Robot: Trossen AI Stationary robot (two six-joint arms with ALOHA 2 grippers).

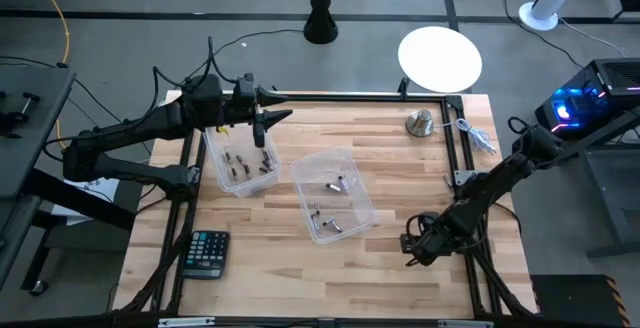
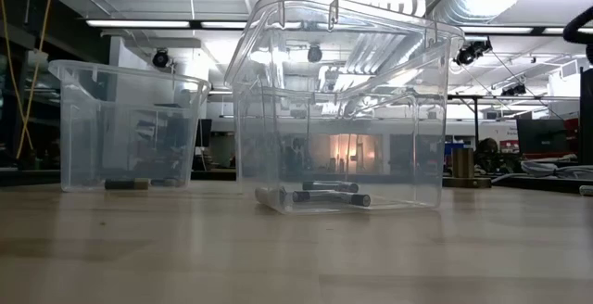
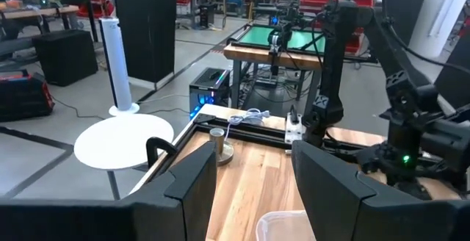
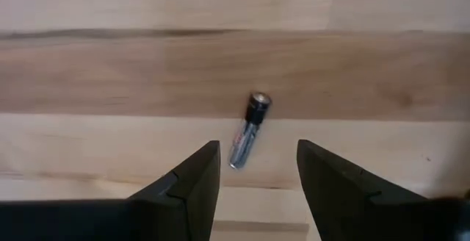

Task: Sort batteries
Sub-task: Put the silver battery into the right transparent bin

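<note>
I am part-way through sorting batteries, and the step in hand is picking up a loose one. My right tool (image 4: 253, 169) hangs low over the bare wooden surface (image 1: 270, 268) near the front right, its two dark fingers spread open and empty. In the right wrist view a single battery (image 4: 248, 128), dark at one end and silvery at the other, lies flat on the wood just beyond the fingertips, angled slightly. I judge the next move calls for going forward and down so the fingers straddle it, then closing. My left tool (image 1: 264, 128) hovers above the back-left clear bin (image 1: 212, 156), open and holding nothing. From above I see both clear bins: that left bin holds several small dark batteries (image 1: 245, 164), and the middle bin (image 1: 368, 206) holds a few silvery ones (image 1: 330, 223). The overhead picture does not show the loose battery, since the right arm covers that spot; only the wrist camera reveals it. The table-height view shows the middle bin sitting flat.
</note>
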